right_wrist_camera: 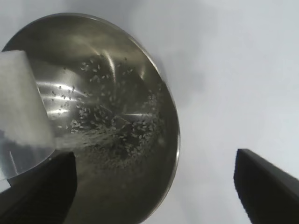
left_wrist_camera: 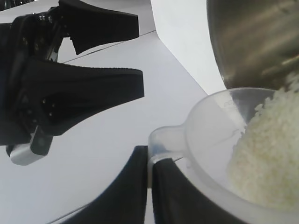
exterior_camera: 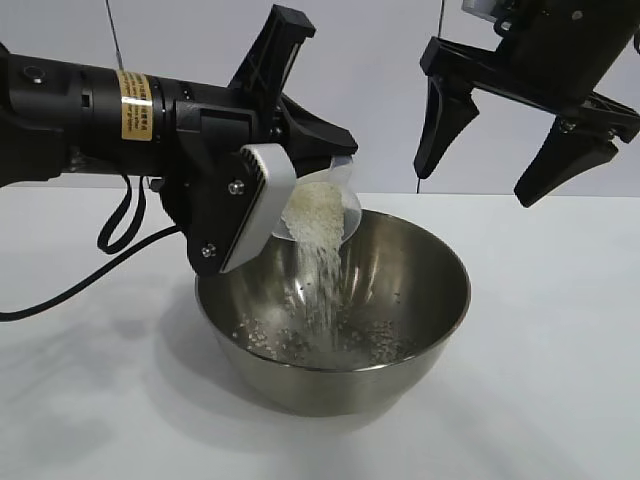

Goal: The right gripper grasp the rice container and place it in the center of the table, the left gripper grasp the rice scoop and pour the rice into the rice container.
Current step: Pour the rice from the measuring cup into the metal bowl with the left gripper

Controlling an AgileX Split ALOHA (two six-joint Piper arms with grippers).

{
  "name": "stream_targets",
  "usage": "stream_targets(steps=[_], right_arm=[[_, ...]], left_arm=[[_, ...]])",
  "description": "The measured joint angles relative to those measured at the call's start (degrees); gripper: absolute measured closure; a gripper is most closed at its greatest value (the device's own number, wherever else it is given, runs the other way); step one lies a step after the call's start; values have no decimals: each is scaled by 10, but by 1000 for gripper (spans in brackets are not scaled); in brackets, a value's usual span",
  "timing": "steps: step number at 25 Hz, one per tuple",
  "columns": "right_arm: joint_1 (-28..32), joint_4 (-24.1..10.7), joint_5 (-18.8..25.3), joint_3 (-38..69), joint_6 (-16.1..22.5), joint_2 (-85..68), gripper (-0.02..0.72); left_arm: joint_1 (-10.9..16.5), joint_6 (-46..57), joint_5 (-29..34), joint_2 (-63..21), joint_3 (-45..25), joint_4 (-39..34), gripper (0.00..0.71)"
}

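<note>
Exterior view: the bowl (exterior_camera: 335, 320) stands on the table (exterior_camera: 560, 380), near its middle. The scoop (exterior_camera: 325, 205) is tipped over the bowl's left rim, and rice (exterior_camera: 318, 262) streams from it into the bowl, where scattered grains lie on the bottom. The left gripper (exterior_camera: 320, 150) reaches in almost level from the left, jaws pinched on the scoop. The right gripper (exterior_camera: 510, 140) hangs above the bowl's right rear side, pointing steeply down, jaws spread wide and holding nothing.

Left wrist view: the scoop (left_wrist_camera: 219, 140) holds a heap of rice (left_wrist_camera: 266, 154) at its lip; its handle tab is clamped between the closed fingers (left_wrist_camera: 173, 196). The bowl (left_wrist_camera: 257, 42) lies just beyond, the right gripper (left_wrist_camera: 135, 56) farther off.

Right wrist view: the bowl (right_wrist_camera: 140, 70) carries loose grains (right_wrist_camera: 107, 126) inside; the scoop (right_wrist_camera: 21, 107) overhangs one rim. Both fingers (right_wrist_camera: 266, 186) stand well apart.
</note>
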State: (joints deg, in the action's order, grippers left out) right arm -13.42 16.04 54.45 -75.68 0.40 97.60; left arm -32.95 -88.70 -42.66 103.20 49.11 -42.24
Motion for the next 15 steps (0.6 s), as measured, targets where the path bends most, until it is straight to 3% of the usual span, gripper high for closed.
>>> stream_targets(steps=[15], right_arm=[[0,-13,1,0,0,0,72]], left_arm=[[0,-36,41,0,14,-43,698]])
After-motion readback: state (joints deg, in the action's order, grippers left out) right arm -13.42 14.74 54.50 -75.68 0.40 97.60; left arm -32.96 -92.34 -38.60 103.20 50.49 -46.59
